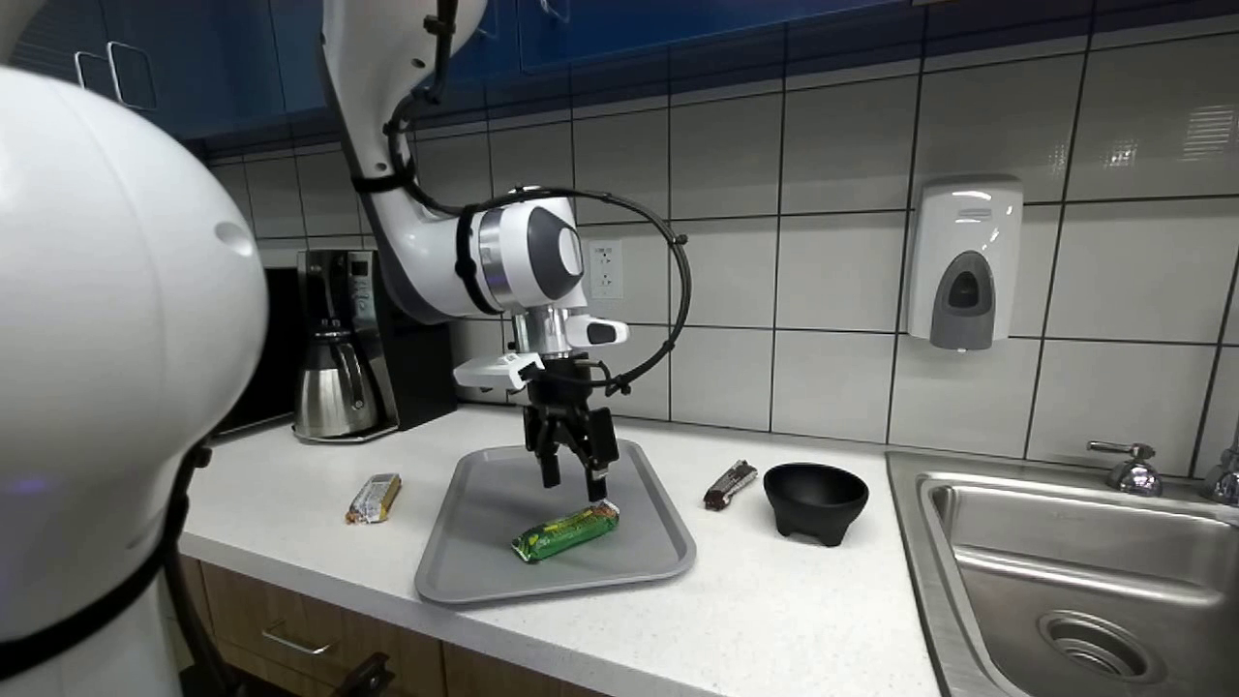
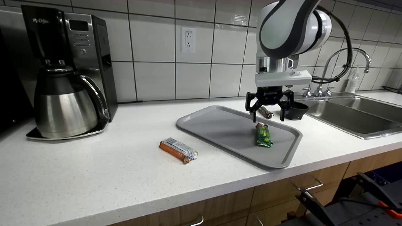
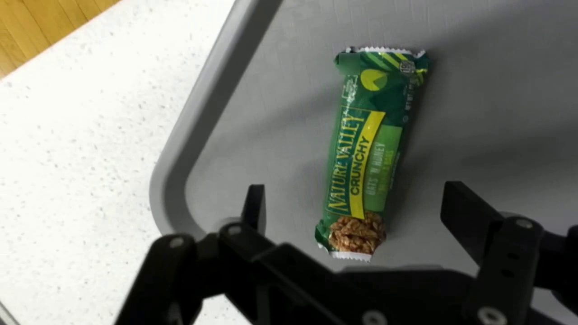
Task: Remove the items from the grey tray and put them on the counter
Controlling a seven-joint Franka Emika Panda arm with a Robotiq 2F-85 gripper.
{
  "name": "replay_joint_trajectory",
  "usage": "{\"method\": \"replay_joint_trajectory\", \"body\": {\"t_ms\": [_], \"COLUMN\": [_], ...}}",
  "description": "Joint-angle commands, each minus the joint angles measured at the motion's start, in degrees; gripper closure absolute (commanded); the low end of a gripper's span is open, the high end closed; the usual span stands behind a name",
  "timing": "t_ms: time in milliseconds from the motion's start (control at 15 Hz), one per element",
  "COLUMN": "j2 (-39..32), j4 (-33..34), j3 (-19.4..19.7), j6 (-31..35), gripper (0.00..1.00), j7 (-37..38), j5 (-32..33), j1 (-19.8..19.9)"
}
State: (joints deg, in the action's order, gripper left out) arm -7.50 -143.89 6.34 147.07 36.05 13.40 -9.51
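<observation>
seemingly at the reach for the last item, with the orange-wrapped bar (image 2: 178, 151) and the brown bar (image 1: 729, 486) already off the grey tray (image 2: 220, 125): hangs with the gripper (image 2: 268, 120) above the green bar (image 3: 361, 153), on the tray at mid-frame in the wrist view, with fingers (image 3: 255, 205) wide apart and holding nothing. calls next, probably, for a small shift toward that view's upper middle, then a straight drop and a squeeze across the narrow width. after that, needs lifting clear and laying on the counter (image 2: 94, 182), perhaps at lower left in an exterior view.
</observation>
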Motion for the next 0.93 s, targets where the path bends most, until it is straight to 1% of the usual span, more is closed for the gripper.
{"method": "replay_joint_trajectory", "body": {"t_ms": [0,467,867], "j2": [1.31,-1.22,-4.45], "j4": [-2.07,-1.22,-0.38], "j3": [-1.67,-2.11,-1.99], "j6": [-0.72,-0.78,-0.80], "gripper": [0.00,0.00,0.00], "j7": [1.17,0.92,-0.20], "j5": [-0.56,-0.70,-2.53], "j1": [1.61,1.39,1.42]}}
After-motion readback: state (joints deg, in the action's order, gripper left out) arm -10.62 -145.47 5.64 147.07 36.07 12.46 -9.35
